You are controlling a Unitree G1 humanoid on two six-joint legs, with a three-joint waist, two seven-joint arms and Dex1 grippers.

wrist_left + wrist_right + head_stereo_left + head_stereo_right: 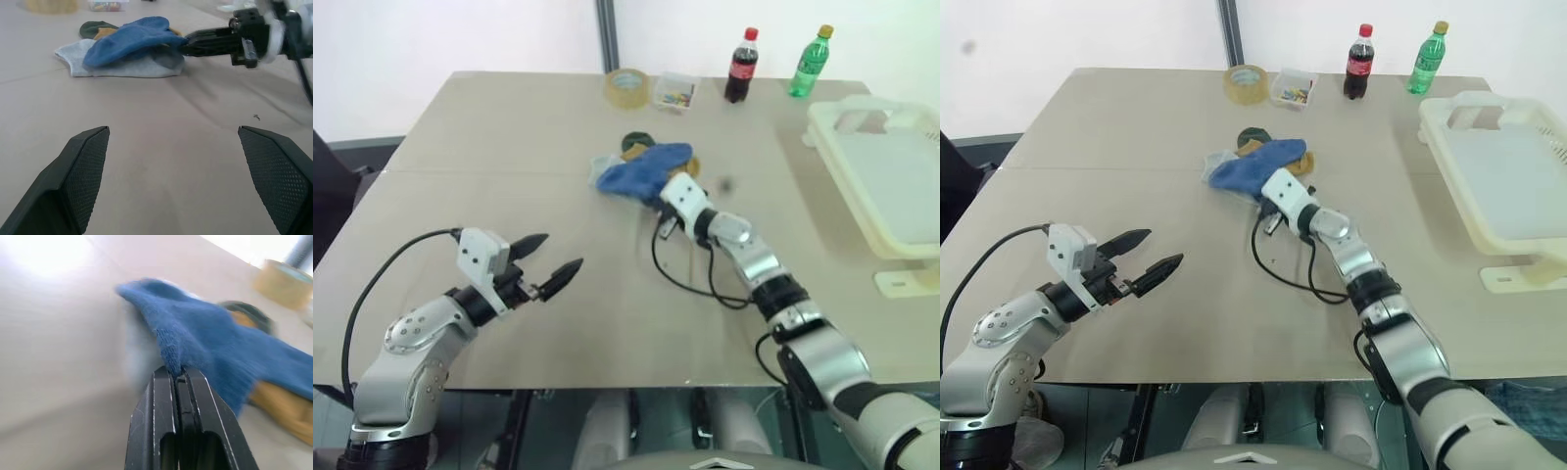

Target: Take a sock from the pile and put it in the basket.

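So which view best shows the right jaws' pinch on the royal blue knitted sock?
The right wrist view: the shut right gripper pinches the royal blue knitted sock close up. The left wrist view shows it side-on; the eye views show the sock beyond the wrist housing.

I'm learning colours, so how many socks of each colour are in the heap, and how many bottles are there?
Blue sock: 1
Pale grey sock: 1
Dark green sock: 1
Mustard yellow sock: 1
Cola bottle, red cap: 1
Green bottle, yellow cap: 1
Total: 4 socks, 2 bottles, 6 things. More socks could hide underneath.
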